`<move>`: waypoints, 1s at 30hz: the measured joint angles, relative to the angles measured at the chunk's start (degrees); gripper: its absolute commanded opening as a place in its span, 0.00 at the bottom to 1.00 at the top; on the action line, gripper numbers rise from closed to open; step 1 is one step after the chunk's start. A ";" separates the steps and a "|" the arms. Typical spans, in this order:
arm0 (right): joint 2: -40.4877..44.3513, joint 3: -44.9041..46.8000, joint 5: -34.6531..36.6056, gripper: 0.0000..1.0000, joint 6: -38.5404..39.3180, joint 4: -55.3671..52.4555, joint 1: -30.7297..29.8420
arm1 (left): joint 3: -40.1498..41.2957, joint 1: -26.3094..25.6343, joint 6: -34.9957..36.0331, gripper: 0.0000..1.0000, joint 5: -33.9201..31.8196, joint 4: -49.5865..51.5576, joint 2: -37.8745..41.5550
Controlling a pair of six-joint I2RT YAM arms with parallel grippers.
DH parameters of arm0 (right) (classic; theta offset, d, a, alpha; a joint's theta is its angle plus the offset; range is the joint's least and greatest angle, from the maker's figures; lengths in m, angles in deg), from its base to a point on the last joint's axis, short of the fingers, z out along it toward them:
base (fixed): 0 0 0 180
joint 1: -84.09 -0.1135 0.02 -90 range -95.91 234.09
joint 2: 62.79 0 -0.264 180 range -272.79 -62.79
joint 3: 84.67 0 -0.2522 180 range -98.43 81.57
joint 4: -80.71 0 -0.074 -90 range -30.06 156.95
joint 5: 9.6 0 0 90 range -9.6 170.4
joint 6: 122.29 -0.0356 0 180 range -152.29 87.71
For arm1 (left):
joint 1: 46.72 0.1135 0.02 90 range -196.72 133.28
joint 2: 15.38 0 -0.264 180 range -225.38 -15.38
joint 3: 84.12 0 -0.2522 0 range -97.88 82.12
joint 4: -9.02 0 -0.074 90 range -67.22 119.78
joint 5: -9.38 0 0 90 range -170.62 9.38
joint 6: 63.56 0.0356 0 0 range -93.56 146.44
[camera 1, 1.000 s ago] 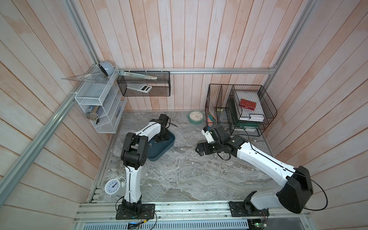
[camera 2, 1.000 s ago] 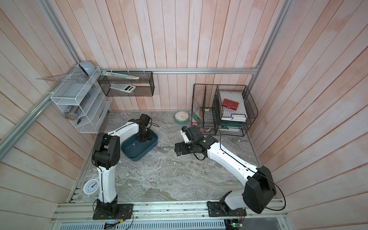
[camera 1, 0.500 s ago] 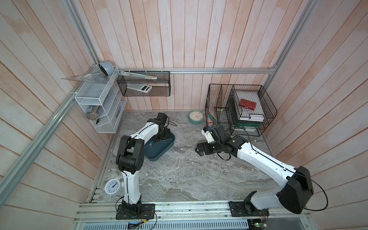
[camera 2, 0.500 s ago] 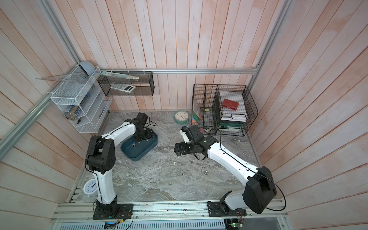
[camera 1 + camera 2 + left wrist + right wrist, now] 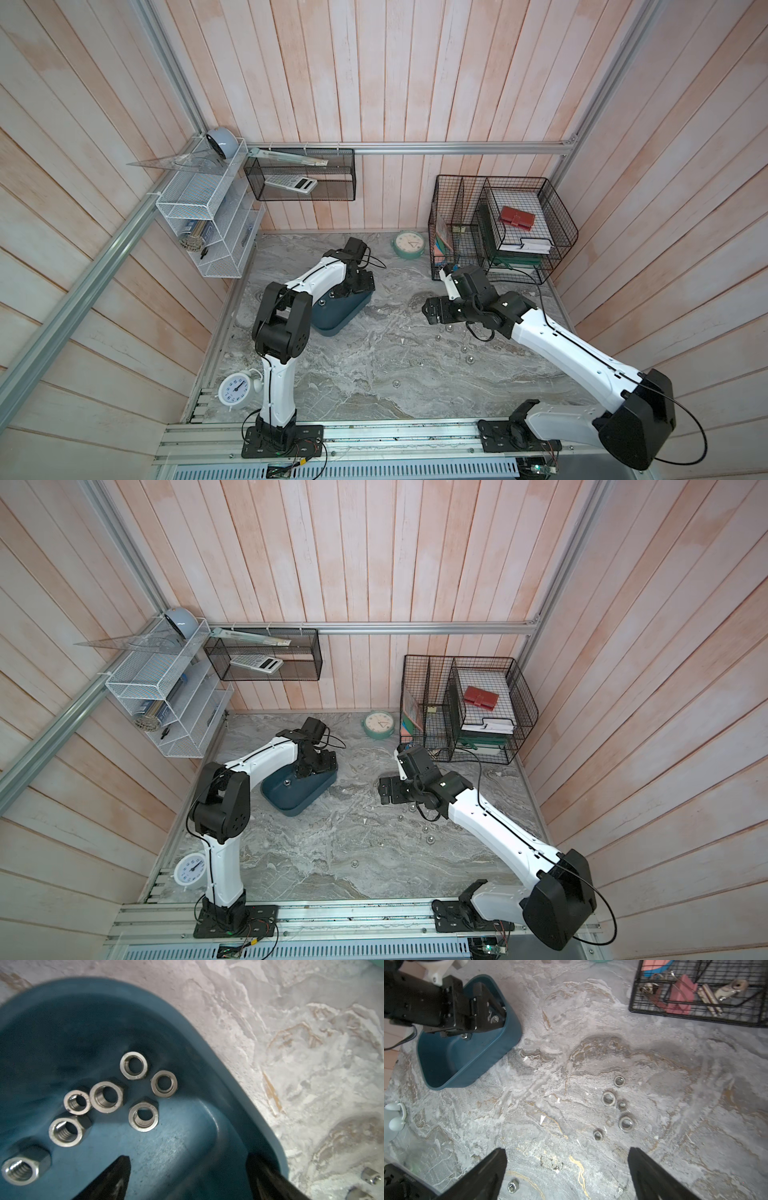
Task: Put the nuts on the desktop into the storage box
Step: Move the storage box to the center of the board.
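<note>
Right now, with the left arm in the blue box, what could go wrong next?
1. The left end effector sits open low inside the storage box, one finger by its rim; pulling out could snag and shift it.
2. The nuts on the desktop lie mostly in a loose group; the right end effector may scatter neighbours.

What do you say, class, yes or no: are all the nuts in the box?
No: several nuts lie on the desktop, outside the box.
</note>
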 measured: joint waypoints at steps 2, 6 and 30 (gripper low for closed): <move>1.42 1.18 0.46 0.98 -0.81 0.04 1.14 | 0.02 -1.57 -0.13 0.93 0.57 -0.17 0.00; 3.08 2.29 1.05 0.98 -1.88 0.02 2.05 | 0.26 -5.51 -0.39 0.93 1.31 -0.87 0.00; 12.52 9.35 -0.22 0.98 -4.20 -1.92 1.11 | 19.32 -22.14 -8.07 1.00 -1.36 -4.44 16.44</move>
